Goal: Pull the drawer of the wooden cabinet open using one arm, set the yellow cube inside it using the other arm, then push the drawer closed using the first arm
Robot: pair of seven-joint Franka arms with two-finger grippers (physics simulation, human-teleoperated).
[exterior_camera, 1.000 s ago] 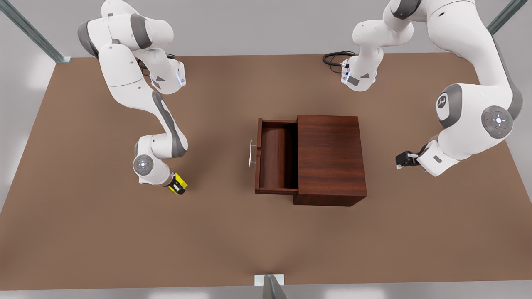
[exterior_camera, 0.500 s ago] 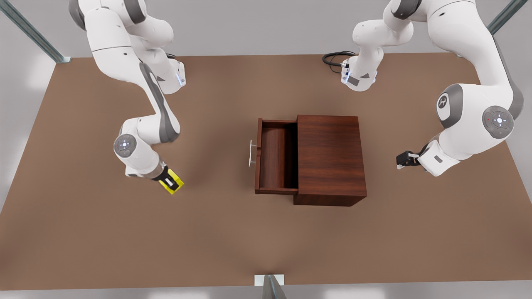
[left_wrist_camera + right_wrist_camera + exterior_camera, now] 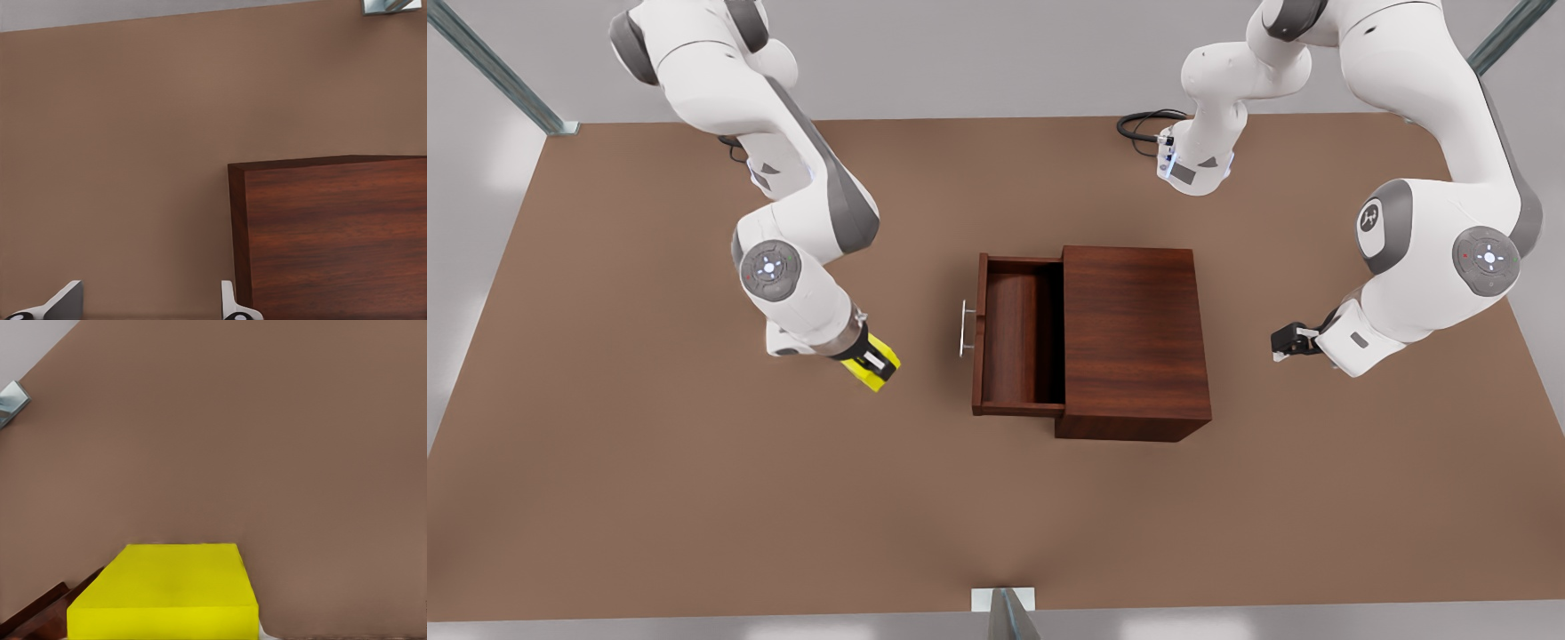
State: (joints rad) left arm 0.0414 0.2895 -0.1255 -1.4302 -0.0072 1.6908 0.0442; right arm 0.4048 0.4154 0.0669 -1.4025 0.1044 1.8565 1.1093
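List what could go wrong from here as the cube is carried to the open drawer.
1. The right gripper holds the yellow cube in the air, off the drawer's handle side; a low approach could strike the handle or front panel.
2. The drawer's exposed opening is narrow, so a late release could drop the cube onto the wooden cabinet.
3. The left gripper waits open beside the cabinet.

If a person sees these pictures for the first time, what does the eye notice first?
The yellow cube stands out, held in the right gripper above the table, on the front view's left of the cabinet. Next comes the open, empty drawer. The left gripper waits open beside the cabinet.
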